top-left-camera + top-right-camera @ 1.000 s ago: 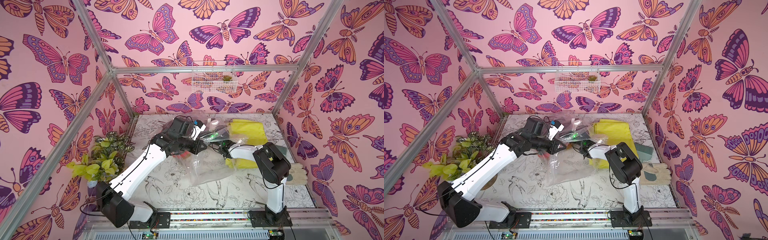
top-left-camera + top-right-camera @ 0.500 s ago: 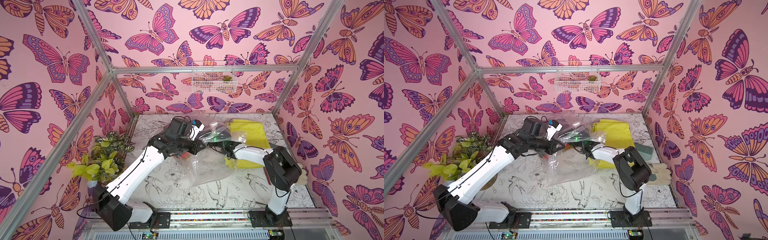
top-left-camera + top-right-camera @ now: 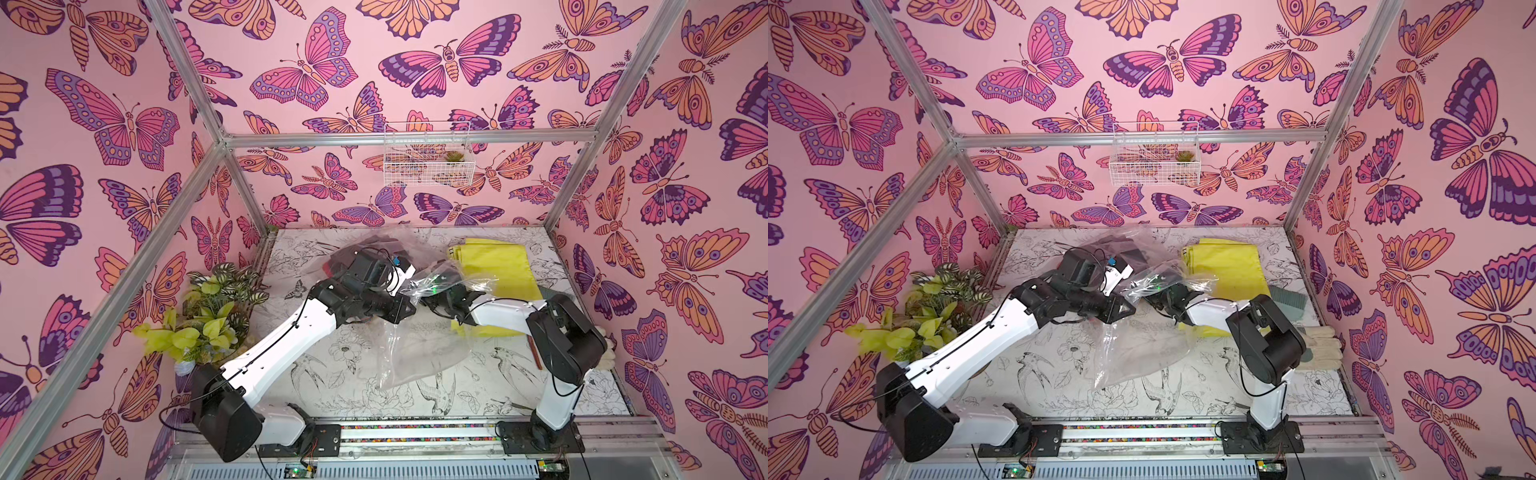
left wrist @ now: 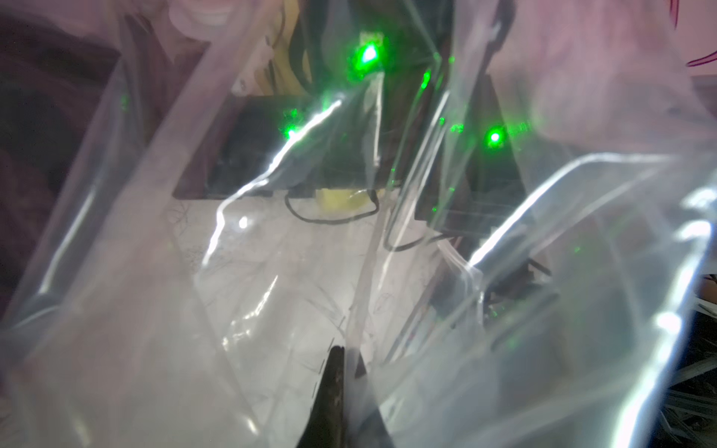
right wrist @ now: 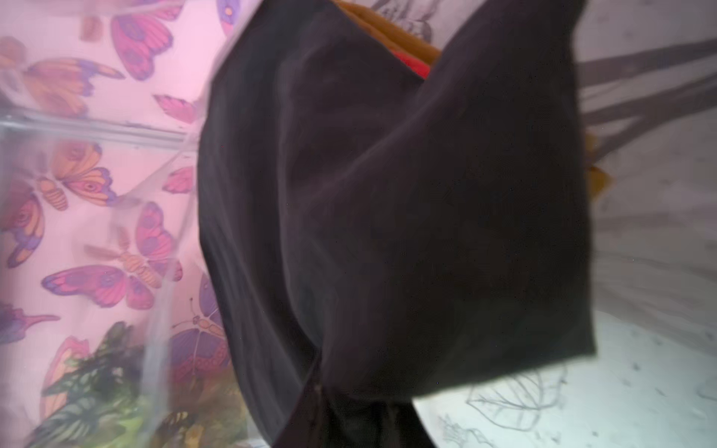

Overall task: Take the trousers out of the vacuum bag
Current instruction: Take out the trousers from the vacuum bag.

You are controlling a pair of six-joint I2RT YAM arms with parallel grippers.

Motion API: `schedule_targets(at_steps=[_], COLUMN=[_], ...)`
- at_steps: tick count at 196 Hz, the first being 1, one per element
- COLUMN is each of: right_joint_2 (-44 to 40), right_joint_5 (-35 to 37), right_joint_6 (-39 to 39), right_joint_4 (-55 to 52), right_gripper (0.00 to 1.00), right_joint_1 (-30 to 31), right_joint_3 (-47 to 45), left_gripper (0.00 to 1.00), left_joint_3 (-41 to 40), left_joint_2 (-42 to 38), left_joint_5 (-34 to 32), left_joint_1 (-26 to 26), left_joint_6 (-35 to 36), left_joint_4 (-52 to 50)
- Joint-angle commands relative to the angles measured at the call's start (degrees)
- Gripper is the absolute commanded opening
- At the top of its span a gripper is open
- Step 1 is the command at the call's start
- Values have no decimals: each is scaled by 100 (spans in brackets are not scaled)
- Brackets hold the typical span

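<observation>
Pink butterfly walls close in a table (image 3: 490, 374) printed with birds and flowers, with a plant (image 3: 208, 311) at its left edge and a wire basket (image 3: 428, 166) on the rear wall. Mid-table both arms meet at the bag (image 3: 419, 353), a crumpled clear sack. In both top views its lower part hangs down to the table, while its far end lies toward the rear wall with dark cloth inside. From the left, the left gripper (image 3: 409, 309) points right, and the left wrist view shows its fingers (image 4: 335, 388) pressed together on a fold of the film. From the right, the right gripper (image 3: 430, 297) reaches under the film just beside it; its fingers are hidden, so I cannot tell whether they are apart or together. The right wrist view is filled by the black trousers (image 5: 388, 213), bunched to a point close to the lens. A red garment (image 5: 411, 64) and a mustard garment (image 5: 388, 31) peek out behind them, with film alongside. The yellow trousers (image 3: 498, 266) lie flat outside the bag at the rear right, partly under the right arm. A teal garment (image 3: 1285, 297) lies just beside them toward the right edge. Pale gloves (image 3: 1320, 347) lie near it, toward the front.
</observation>
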Motion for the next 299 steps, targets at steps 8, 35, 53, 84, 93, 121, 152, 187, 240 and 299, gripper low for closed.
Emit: schedule_targets(at_steps=[8,35,53,84,93,121,152,187,240,299], right_joint_2=[-163,-250,-341,-170,-87,163,391,671,1130,907], right_joint_5=[224,346,459,294,212,28,-3,-82,-233,-438], right_joint_6=[-32,11,27,103,126,150,238,375,651,751], right_joint_4=[251,290,150,548,748,1084,1153,1336,1972,2219], right_gripper=[34,48,57,71,72,71,71,72,72,58], right_joint_1=[-57,-57,-59,-75,-76,-75,-65,-57,-48,-44], right_joint_3=[-219,-395,-474,-549,-535,-418,-253,-88,135,95], left_gripper=[0,0,0,0,0,0,0,0,0,0], left_joint_3=[-235,-330,-364,-394,-404,-434,-482,-491,-476,-513], left_joint_2=[-8,-30,-2,15,18,34,73,65,121,34], left_joint_5=[-128,-110,-140,-198,-201,-165,-165,-195,-190,-203], left_joint_1=[-167,-263,-345,-425,-434,-450,-478,-487,-496,-496], left_joint_6=[-149,-238,-258,-275,-288,-345,-398,-433,-466,-469], left_joint_4=[-71,39,57,87,98,206,288,337,406,428])
